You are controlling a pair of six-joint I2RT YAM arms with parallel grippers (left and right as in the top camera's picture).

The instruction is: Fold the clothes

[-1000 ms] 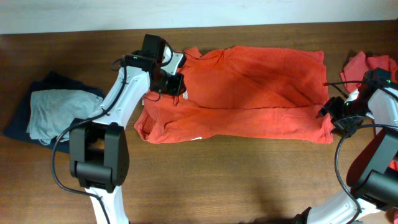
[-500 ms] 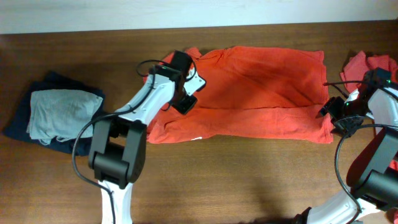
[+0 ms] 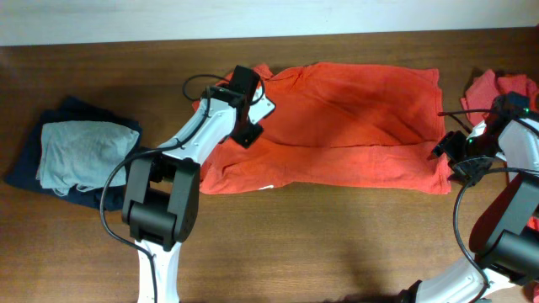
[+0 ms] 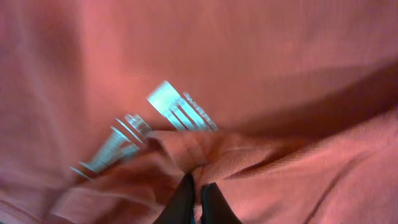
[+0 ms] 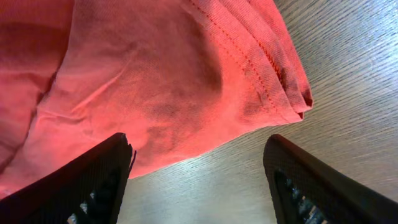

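Observation:
An orange-red T-shirt (image 3: pixel 337 126) lies spread flat across the middle of the wooden table (image 3: pixel 295 244). My left gripper (image 3: pixel 245 128) is over the shirt's left part, near the sleeve. In the left wrist view this gripper (image 4: pixel 196 185) is shut, and a raised fold of the T-shirt (image 4: pixel 261 68) is pinched between its black fingertips. Blurred white print (image 4: pixel 177 109) shows just beyond the fold. My right gripper (image 3: pixel 459 160) stands at the shirt's near right corner. It is open (image 5: pixel 198 158) over bare wood, and the hemmed corner of the T-shirt (image 5: pixel 186 81) lies just ahead of it.
A folded pile of navy and pale grey garments (image 3: pixel 76 156) sits at the left of the table. Another red garment (image 3: pixel 497 84) lies bunched at the far right, behind the right arm. The table's far edge meets a white wall (image 3: pixel 269 17).
My left gripper has moved down onto the shirt and shut on a fold. The shirt's left edge has shifted slightly right. The right arm is unmoved.

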